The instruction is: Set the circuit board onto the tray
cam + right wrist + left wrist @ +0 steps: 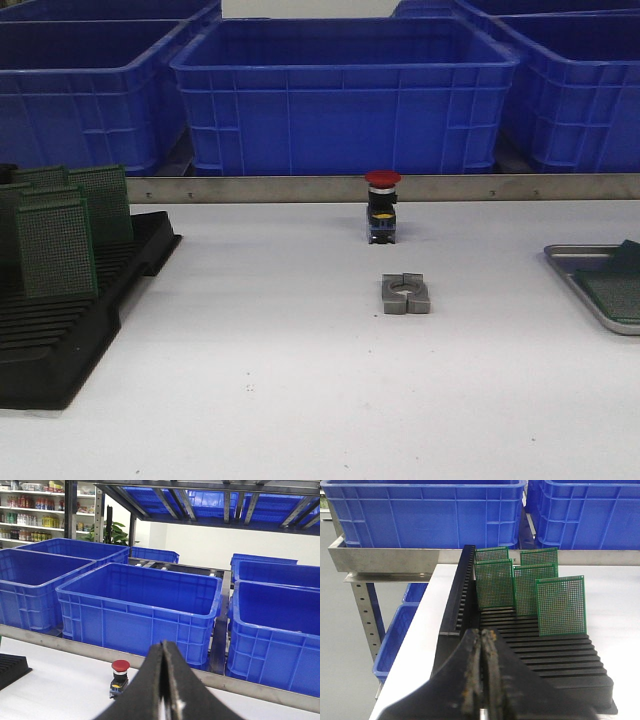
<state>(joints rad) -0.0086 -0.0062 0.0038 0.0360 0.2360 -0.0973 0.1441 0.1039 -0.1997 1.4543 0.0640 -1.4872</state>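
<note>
Boards (55, 245) upright in rack (60, 350), another apparently on tray (575, 268), right edge

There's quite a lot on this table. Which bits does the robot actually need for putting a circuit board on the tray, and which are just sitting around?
Needed for the job:
- circuit boards standing in the black rack
- tray, already with boards on it
- left hand, shut

Just lying about:
- red-capped push button
- grey metal clamp block
- blue bins
</note>
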